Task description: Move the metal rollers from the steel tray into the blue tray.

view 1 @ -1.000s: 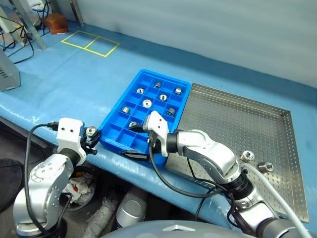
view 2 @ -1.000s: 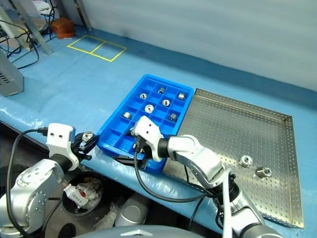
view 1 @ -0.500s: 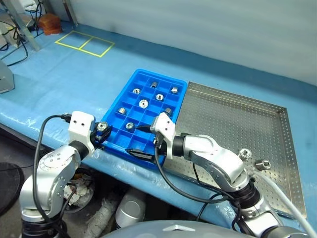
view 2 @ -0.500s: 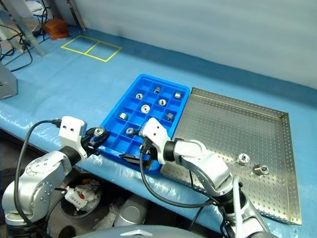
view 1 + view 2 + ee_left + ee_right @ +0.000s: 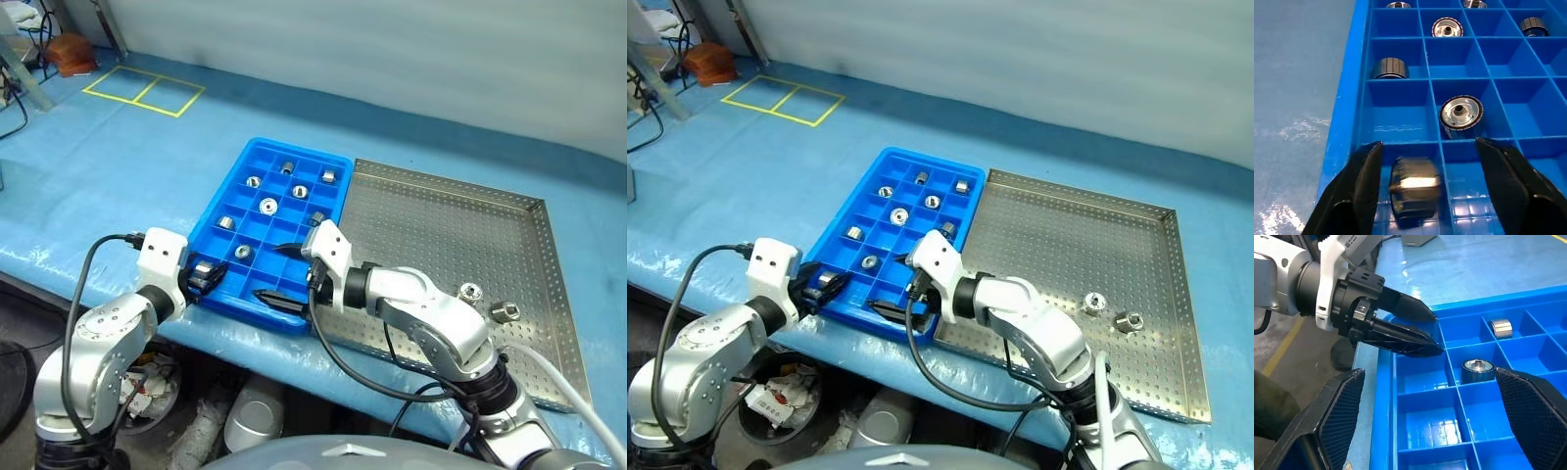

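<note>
Largely complete, the transfer now stands as follows. Most of the metal rollers (image 5: 268, 206) lie in the blue tray (image 5: 217, 213), one to a compartment, spread over the tray's far and middle rows; eight can be counted there in the head views. A ninth roller (image 5: 1414, 190) sits blurred between the spread fingers of the left claw (image 5: 1432, 188), inside a compartment of the near row at the tray's left corner. No finger visibly touches it, so it appears just released or dropping, though whether it has settled on the floor of the compartment cannot be told. The left claw stands wide at the near left corner of the blue tray. The right claw (image 5: 284, 272) also stands wide and holds nothing; it hovers over the near edge of the blue tray, its fingers pointing toward the left claw.

Two rollers (image 5: 470, 291) remain in the steel tray (image 5: 431, 220), lying near each other toward its right, near side, well apart from both claws. The rest of the perforated floor is bare. Both trays rest side by side, touching or nearly so, on the blue tabletop (image 5: 118, 166).

By this reckoning, nine pieces are delivered and two are left. What remains is a reach to the right part of the steel tray for each of the two, followed by a placement into one of the many unfilled compartments.
</note>
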`<act>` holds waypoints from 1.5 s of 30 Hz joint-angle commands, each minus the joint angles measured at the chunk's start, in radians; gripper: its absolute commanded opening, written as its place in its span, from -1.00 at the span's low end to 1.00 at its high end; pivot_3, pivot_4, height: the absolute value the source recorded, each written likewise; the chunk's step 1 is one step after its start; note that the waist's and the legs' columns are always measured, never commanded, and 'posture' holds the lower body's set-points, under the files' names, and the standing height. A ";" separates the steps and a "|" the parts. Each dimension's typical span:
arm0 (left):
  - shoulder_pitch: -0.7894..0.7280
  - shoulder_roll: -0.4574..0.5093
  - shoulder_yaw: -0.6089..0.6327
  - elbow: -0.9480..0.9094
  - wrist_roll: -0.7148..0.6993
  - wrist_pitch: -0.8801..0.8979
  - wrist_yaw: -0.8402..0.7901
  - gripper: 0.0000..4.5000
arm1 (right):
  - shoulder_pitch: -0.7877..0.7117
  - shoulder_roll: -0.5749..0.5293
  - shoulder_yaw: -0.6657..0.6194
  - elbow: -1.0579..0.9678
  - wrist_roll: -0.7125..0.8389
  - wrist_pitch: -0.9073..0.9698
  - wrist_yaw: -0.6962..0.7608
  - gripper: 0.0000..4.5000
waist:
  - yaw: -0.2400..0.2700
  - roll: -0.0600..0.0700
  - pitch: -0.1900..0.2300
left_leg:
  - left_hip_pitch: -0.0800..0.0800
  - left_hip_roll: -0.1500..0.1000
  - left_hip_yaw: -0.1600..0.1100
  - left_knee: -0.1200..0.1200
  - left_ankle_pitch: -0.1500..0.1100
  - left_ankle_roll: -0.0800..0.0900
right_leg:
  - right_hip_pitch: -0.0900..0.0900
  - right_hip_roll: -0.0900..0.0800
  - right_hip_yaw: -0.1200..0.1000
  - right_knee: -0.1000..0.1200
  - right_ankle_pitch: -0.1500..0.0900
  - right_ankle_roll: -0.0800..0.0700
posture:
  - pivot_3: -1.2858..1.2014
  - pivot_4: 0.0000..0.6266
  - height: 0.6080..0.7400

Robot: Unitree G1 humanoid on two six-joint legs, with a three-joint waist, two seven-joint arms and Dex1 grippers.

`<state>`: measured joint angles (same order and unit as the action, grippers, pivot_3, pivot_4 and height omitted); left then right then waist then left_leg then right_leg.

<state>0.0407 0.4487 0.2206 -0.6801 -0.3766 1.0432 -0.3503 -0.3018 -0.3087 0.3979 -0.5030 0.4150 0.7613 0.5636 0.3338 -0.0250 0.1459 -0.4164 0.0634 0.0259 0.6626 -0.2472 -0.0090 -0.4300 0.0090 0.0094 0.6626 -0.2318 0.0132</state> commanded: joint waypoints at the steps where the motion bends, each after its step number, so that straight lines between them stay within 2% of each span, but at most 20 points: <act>1: -0.042 0.021 0.032 -0.022 -0.028 -0.013 -0.012 0.99 | 0.015 -0.001 -0.040 -0.076 0.020 0.009 -0.019 1.00 | -0.012 0.000 0.000 | 0.000 0.000 0.000 0.000 0.000 0.000 | 0.000 0.000 0.000 0.000 0.000 -0.001 | 0.31 -0.52 1.00; 6: -0.139 0.024 0.038 -0.021 -0.099 -0.050 -0.065 0.99 | 0.071 -0.015 -0.090 -0.153 0.032 0.039 -0.063 1.00 | -0.037 0.000 0.000 | 0.000 0.000 -0.001 0.001 0.000 0.000 | 0.001 0.000 0.000 0.000 -0.001 -0.002 | 0.28 -0.52 1.00; 11: -0.241 0.033 -0.058 0.028 -0.154 -0.085 -0.153 0.99 | 0.162 -0.036 -0.180 -0.265 0.050 0.086 -0.141 1.00 | -0.081 0.000 0.000 | 0.000 -0.001 -0.001 0.001 0.000 0.000 | 0.002 0.000 0.000 -0.001 0.000 0.000 | 0.23 -0.52 1.00; 15: -0.325 0.066 -0.184 0.128 -0.137 -0.130 -0.243 0.99 | 0.282 -0.058 -0.273 -0.370 0.061 0.122 -0.207 1.00 | -0.144 0.000 0.000 | 0.000 -0.001 -0.002 0.001 0.000 0.000 | 0.002 0.000 0.001 -0.001 0.000 0.000 | 0.13 -0.52 1.00; 20: -0.441 0.070 -0.333 0.268 -0.114 -0.202 -0.358 0.99 | 0.461 -0.060 -0.370 -0.496 0.062 0.153 -0.290 1.00 | -0.250 0.001 0.001 | 0.001 -0.002 -0.002 0.001 0.000 0.001 | 0.003 0.000 0.002 -0.001 0.000 0.000 | 0.03 -0.52 1.00; 23: -0.502 0.060 -0.429 0.366 -0.076 -0.256 -0.425 0.99 | 0.561 -0.047 -0.400 -0.537 0.055 0.148 -0.337 1.00 | -0.308 0.002 0.001 | 0.002 -0.002 -0.002 0.001 0.000 0.001 | 0.003 0.000 0.004 0.000 0.001 0.001 | -0.02 -0.52 1.00; 27: -0.574 0.042 -0.544 0.483 -0.017 -0.336 -0.513 0.99 | 0.662 -0.045 -0.411 -0.544 0.062 0.082 -0.399 1.00 | -0.359 0.002 0.001 | 0.004 -0.001 -0.001 0.000 0.000 0.001 | 0.003 0.001 0.005 0.003 0.001 0.001 | -0.07 -0.52 1.00; 31: -0.641 0.020 -0.638 0.591 0.052 -0.406 -0.590 0.99 | 0.740 -0.051 -0.401 -0.544 0.070 -0.009 -0.466 1.00 | -0.388 0.002 0.000 | 0.005 -0.001 0.001 0.001 0.001 0.001 | 0.003 0.001 0.008 0.004 0.001 0.001 | -0.11 -0.52 1.00; 37: -0.656 -0.010 -0.689 0.684 0.108 -0.460 -0.642 0.99 | 0.818 -0.091 -0.366 -0.544 0.086 -0.119 -0.545 1.00 | -0.425 0.002 0.000 | 0.005 -0.002 0.004 0.002 0.001 0.002 | 0.002 0.001 0.012 0.004 0.001 0.002 | -0.14 -0.52 1.00; 45: -0.621 -0.022 -0.746 0.688 0.175 -0.501 -0.673 0.99 | 0.809 -0.129 -0.341 -0.544 0.109 -0.156 -0.610 1.00 | -0.435 0.002 0.000 | 0.006 -0.002 0.006 0.002 0.001 0.002 | 0.002 0.001 0.014 0.004 0.002 0.004 | -0.14 -0.52 1.00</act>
<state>-0.5788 0.4319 -0.5329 0.0264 -0.2069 0.5590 -1.0166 0.5154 -0.4352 0.0596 -1.0040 0.5084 0.6313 -0.0319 -0.1008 -0.0229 0.1461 -0.4105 0.0617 0.0317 0.6644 -0.2464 -0.0071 -0.4283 0.0103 0.0236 0.6669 -0.2296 0.0174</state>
